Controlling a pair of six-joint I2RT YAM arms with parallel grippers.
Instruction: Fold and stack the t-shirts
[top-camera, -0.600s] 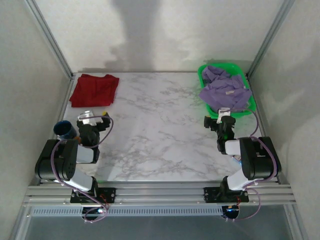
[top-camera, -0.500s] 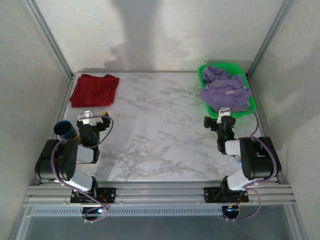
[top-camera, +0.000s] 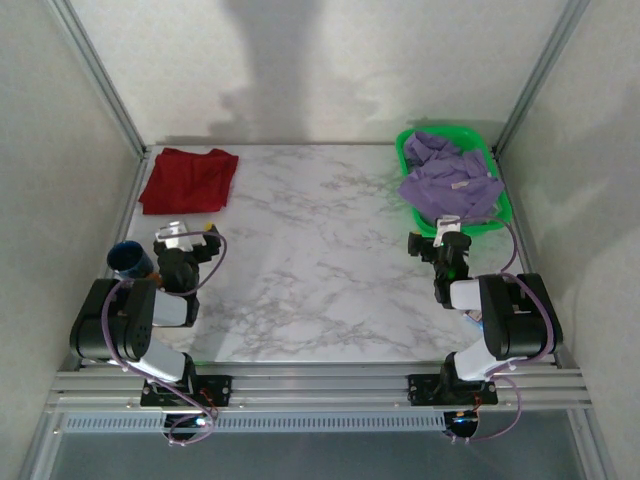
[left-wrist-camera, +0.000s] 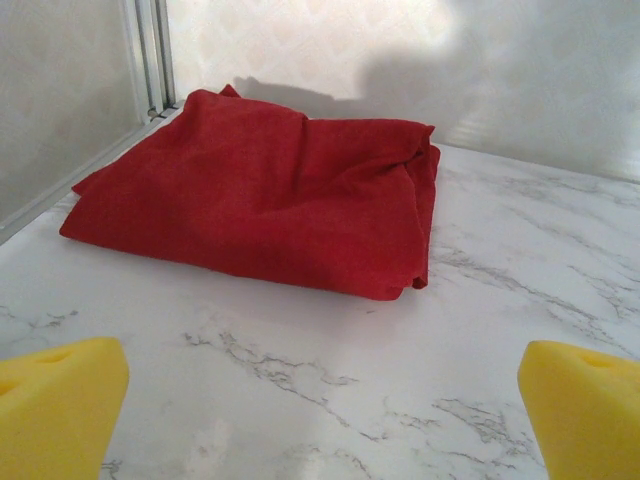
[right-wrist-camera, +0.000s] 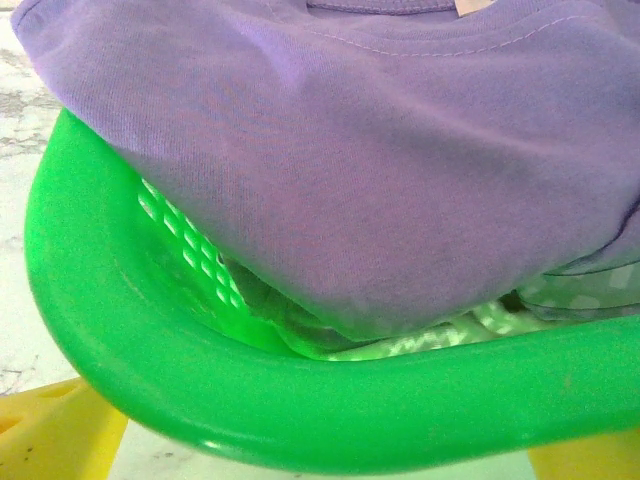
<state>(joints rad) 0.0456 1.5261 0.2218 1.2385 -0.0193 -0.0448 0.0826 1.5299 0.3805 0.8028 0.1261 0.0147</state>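
I'm looking at the purple tees (top-camera: 450, 180) first: they are sitting heaped in the green basket (top-camera: 403, 150) at the far right of the table (top-camera: 320, 280), and the top one is spilling over the basket's left rim. Through the right wrist camera that purple cloth (right-wrist-camera: 380, 170) is hanging over the green rim (right-wrist-camera: 300, 400), with a stitched collar seam showing at the top edge and the basket's mesh wall showing under the fold. How many tees are lying in the heap I cannot tell.

The red tee (top-camera: 188, 180) is lying folded and flat on the table at the far left corner, well apart from the basket. In the left wrist view the red tee (left-wrist-camera: 270, 195) is resting as a thick, slightly rumpled bundle, its far edge near the side rail.

My right hand (top-camera: 437, 232) is hovering just near of the basket, jaws standing wide apart and gripping nothing; its yellow fingertips (right-wrist-camera: 60, 430) are sitting below the rim at the bottom corners of its own view. My left hand (top-camera: 190, 232) is waiting on the near left, pointing toward the red tee but apart from it, also spread open and empty, with its yellow pads (left-wrist-camera: 60, 400) at either side over bare marble (left-wrist-camera: 400, 380).
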